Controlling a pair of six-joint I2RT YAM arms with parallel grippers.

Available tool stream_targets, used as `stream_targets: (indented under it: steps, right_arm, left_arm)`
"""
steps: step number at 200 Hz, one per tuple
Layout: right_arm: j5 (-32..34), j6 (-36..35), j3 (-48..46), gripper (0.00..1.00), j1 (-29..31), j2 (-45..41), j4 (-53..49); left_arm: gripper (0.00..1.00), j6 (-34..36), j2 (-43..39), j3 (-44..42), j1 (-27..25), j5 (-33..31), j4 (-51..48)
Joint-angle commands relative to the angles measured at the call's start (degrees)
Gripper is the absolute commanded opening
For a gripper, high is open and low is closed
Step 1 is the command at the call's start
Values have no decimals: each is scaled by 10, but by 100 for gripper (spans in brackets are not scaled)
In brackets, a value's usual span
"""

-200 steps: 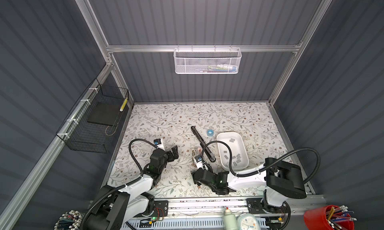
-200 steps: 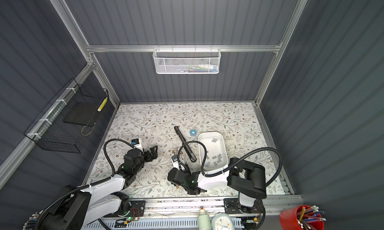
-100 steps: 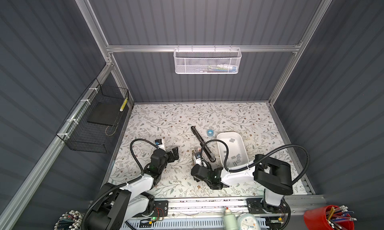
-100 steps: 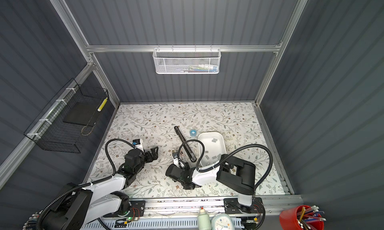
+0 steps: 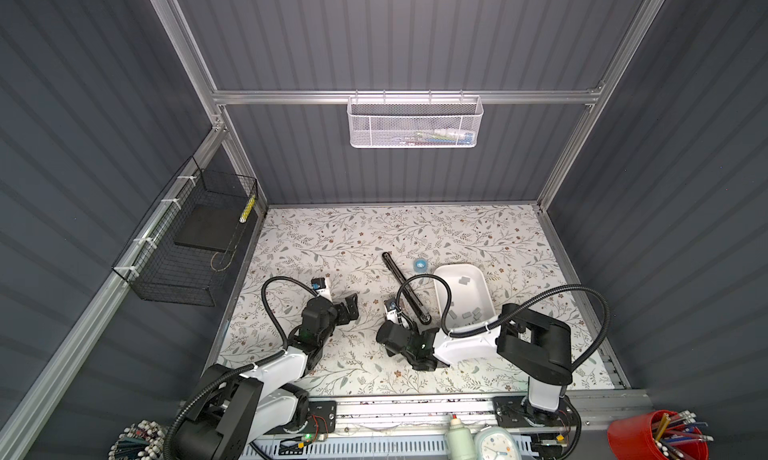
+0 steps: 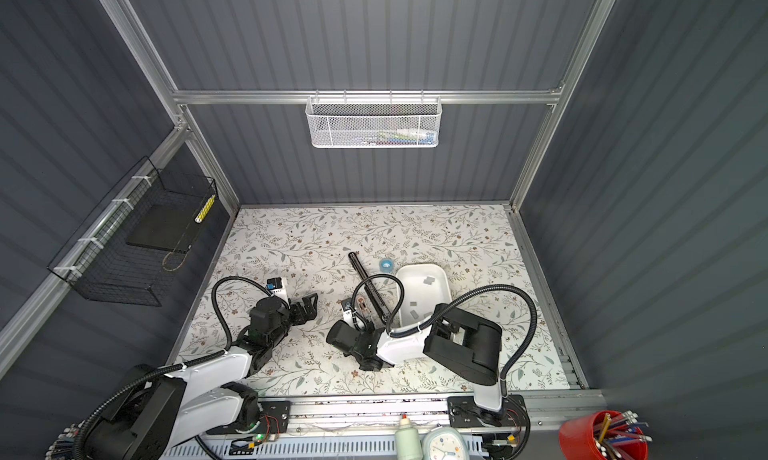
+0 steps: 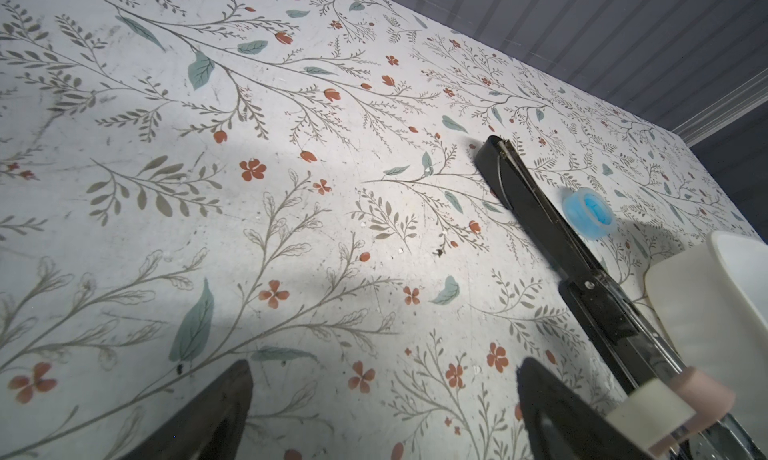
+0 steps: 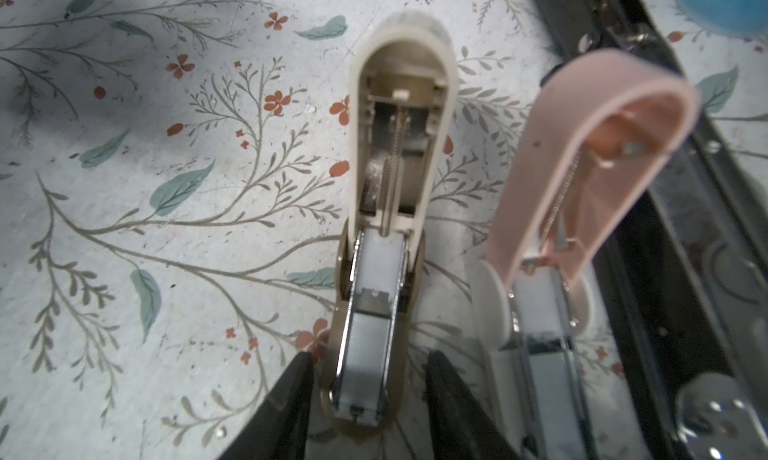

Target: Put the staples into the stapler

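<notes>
A long black stapler [image 5: 405, 287] [image 6: 372, 289] lies opened flat on the floral table, left of a white tray [image 5: 457, 266] that holds several grey staples [image 5: 471, 313] [image 6: 429, 280]. Two small staplers stand open beside it, one cream [image 8: 399, 104] and one pink [image 8: 582, 146]. My right gripper [image 8: 370, 356] [image 5: 401, 325] straddles the cream stapler's metal magazine. Its left finger lies against the base and a narrow gap shows on the other side. My left gripper [image 7: 384, 366] [image 5: 352, 306] rests wide open and empty above bare table, left of the black stapler [image 7: 540, 212].
A blue cap [image 5: 420, 264] [image 7: 588, 212] sits by the tray's far corner. A white mesh basket [image 5: 415, 121] hangs on the back wall and a black wire basket [image 5: 187, 245] on the left wall. A red pen cup [image 5: 656, 435] stands at the front right.
My right arm has shifted left and forward over the small staplers, and its jaws have narrowed around the cream one. The left arm has not moved.
</notes>
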Motion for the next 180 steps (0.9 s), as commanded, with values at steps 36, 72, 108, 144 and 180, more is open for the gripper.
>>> stream_targets:
  steps: [36,72,108,144,180]
  right_arm:
    - [-19,-4,-5,39,0,34,-46]
    - [-22,-22,-18,32,0,38,-25]
    - [-46,-49,-30,24,2,34,21]
    - [-85,-84,-59,20,8,26,101]
    - [-88,-105,-48,16,11,43,129]
  left_arm:
    - [100,15,12,18,-2,18,7]
    - [100,7,21,19,-2,8,9]
    - [99,-10,60,52,-2,4,-27]
    - [100,-8,80,66,-1,25,-34]
    - [100,7,104,81,-1,87,-40]
